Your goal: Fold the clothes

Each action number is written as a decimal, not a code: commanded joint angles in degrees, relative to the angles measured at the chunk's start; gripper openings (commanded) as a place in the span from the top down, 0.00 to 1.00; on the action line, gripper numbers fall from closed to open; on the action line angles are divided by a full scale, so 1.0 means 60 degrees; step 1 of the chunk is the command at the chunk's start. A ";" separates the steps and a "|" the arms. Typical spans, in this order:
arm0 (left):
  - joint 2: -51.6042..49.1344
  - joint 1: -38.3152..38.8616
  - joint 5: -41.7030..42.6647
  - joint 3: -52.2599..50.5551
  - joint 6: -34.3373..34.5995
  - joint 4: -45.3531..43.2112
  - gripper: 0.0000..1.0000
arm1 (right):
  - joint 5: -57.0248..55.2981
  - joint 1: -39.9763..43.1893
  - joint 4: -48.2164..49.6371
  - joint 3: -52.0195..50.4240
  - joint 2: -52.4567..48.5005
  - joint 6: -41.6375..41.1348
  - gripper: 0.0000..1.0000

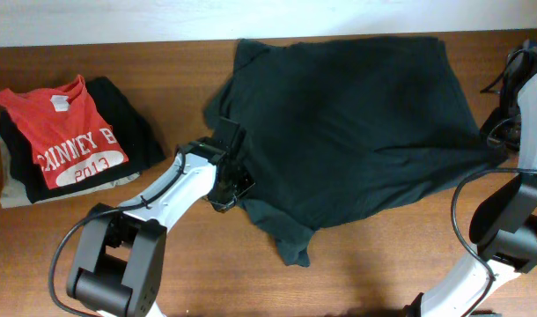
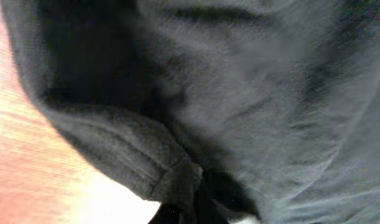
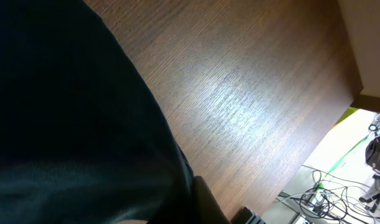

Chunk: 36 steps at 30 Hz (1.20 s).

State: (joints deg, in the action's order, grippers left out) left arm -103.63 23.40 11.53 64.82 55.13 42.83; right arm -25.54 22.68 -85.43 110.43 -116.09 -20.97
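Note:
The dark teal-black T-shirt lies spread over the middle and right of the wooden table, with no white letters showing. A sleeve or corner trails toward the front. My left gripper is at the shirt's left edge. In the left wrist view a bunched hem runs into the jaws, which are shut on the fabric. My right gripper is at the shirt's right corner. In the right wrist view dark cloth covers the jaws, which look shut on it.
A stack of folded garments with the red "2013" T-shirt on top sits at the far left. Bare wood runs along the front. The table's right edge with cables on the floor beyond it shows in the right wrist view.

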 commanded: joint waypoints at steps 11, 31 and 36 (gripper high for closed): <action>0.5308 -0.3355 -0.1035 -0.0073 -0.3133 0.5147 1.00 | 0.0495 0.0474 -0.1989 -0.0095 0.0288 -0.0310 0.96; 0.5668 -0.3195 -0.0900 0.5992 -0.6575 0.1479 1.00 | 0.5049 0.0539 -0.1534 0.4714 0.3213 0.2073 0.96; 0.5821 -0.3195 -0.2000 0.8703 -0.6998 0.3311 1.00 | 0.4892 0.0539 -0.1122 0.5865 0.4852 0.2069 0.96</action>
State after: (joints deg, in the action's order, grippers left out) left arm -69.97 4.38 5.72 111.00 15.14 59.99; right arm 4.19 25.47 -93.91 142.23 -90.91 -8.99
